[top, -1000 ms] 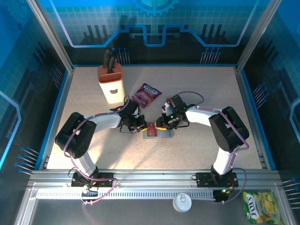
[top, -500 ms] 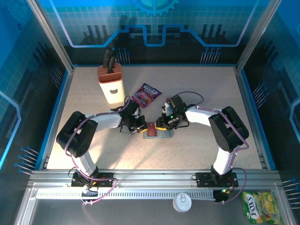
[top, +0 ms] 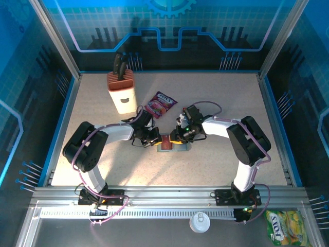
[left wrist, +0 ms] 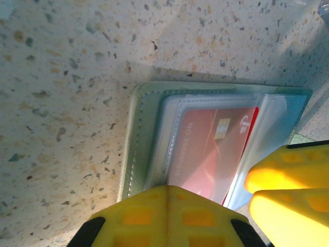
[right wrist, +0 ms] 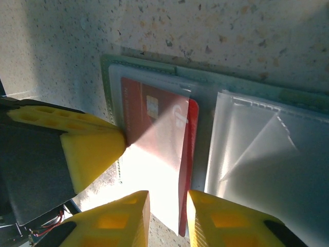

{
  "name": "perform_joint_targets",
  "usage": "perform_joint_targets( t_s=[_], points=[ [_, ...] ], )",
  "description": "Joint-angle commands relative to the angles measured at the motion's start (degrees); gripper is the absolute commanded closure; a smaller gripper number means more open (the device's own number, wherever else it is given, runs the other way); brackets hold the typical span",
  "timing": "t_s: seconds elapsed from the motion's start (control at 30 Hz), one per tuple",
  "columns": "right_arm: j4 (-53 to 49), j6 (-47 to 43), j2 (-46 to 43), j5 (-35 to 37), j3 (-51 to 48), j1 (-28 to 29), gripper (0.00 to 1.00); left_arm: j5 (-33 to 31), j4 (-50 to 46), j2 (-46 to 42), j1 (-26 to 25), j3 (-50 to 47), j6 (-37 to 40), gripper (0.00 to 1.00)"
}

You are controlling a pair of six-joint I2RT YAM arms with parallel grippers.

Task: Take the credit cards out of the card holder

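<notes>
Card holder (left wrist: pixel 134 144) lies open at the table's (top: pixel 221 103) middle, red card (left wrist: pixel 205 149) in its clear sleeve. Left gripper (left wrist: pixel 167 193), clenched, presses the holder's edge. Right gripper (right wrist: pixel 168 203) fingers, nearly together, straddle the card's corner; whether they pinch it cannot be told.

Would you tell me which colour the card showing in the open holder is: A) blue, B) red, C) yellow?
B: the card lying in the holder is plainly red in both wrist views.
</notes>
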Motion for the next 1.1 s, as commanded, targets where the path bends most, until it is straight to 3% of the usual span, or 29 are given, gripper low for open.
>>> perform_joint_targets(
  t_s=[0.0,0.83,1.07],
  points=[
    [-0.16,0.49,1.08,-1.40,1.88,0.91,0.73,-0.09,-1.74,1.32,0.44,-1.15,0.53,1.00],
    [0.93,1.04,3.43,-1.93,2.59,1.87,0.74,-0.35,-1.77,0.50,0.41,-1.80,0.45,1.00],
    [-1.65,0.07,2.81,1.09,2.87,1.88,0.74,-0.45,-1.73,0.41,0.46,-1.94,0.44,1.00]
  ],
)
